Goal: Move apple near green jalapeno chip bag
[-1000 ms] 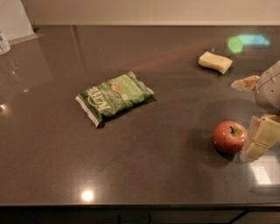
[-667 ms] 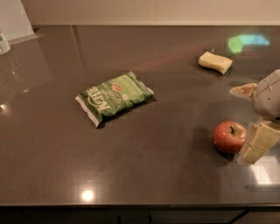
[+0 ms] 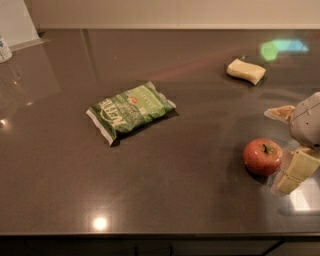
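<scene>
A dark grey, glossy countertop [image 3: 170, 195] runs back to a pale wall [image 3: 175, 12]. The small round red apple [image 3: 262, 156], yellow-patched with a short dark stem, sits upright at the right. It is well apart from the flat, crinkly green jalapeno chip bag [image 3: 131, 111], which lies left of centre. The robot's pale gripper [image 3: 284, 149] is at the right edge, just beside the apple. Its fingers [image 3: 297, 170] are spread wide and grip nothing. A pale yellow rectangular block [image 3: 245, 71] lies farther back.
</scene>
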{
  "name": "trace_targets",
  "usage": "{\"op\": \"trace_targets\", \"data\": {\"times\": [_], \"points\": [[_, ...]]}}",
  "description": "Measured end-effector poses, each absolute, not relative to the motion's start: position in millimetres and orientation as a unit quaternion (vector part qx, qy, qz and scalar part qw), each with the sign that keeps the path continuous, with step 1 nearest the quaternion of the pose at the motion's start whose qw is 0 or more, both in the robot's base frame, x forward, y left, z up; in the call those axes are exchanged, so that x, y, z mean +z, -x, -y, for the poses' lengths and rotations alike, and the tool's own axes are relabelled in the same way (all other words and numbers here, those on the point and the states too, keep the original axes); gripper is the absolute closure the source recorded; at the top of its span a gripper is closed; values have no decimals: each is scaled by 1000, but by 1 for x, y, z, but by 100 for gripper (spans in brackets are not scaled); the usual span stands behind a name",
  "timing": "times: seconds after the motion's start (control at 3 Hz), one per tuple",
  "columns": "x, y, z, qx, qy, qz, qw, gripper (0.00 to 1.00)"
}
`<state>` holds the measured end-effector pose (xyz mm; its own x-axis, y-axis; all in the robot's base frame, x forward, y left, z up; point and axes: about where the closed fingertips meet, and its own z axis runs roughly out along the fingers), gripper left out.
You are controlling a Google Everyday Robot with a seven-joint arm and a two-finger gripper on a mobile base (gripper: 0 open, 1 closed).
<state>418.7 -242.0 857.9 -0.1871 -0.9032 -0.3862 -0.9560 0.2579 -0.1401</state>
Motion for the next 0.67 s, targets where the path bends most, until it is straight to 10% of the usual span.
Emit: {"op": "trace_targets", "data": {"times": [0.67], "points": [[849,-414,240,77,596,-775,195,40]]}}
